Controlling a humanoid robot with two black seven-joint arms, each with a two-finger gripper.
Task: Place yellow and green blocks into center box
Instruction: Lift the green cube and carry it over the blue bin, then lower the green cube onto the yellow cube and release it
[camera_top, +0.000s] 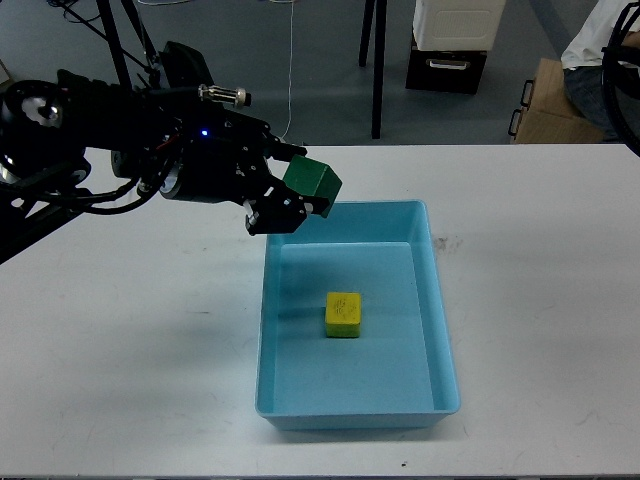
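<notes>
Nearest you, the white table (120, 380) lay bare and matte, with only faint scuffs. On it sat the center box (446, 350), its long axis running away from you and its smooth blue floor mostly open. The yellow block (343, 314) already rested flat on that floor, roughly mid-tray and a little toward the left wall, apart from every side.

Beyond it, at the tray's far-left corner, your left gripper (296, 193) was clenched on the green block (312, 183), one finger below it and one above. The cube was tilted and clear of the table. This was the relation your move turned on: the cube hung over the far rim's left end, at the very edge of the opening, so the open floor lay toward you and to the right of the fingers. I judged that a release there might catch the rim or the corner wall. A short carry inward looked safer, stopping short of the yellow cube so the two would not knock.

Only your left arm was in the picture, reaching in from the left; the right arm and its fingers were not visible, so I could not say how they stood.

Past the table's far edge the room had a grey floor, black stand legs (377, 70), a dark case (446, 68), a cardboard box (545, 105), and a seated person (600, 50) at the upper right.
</notes>
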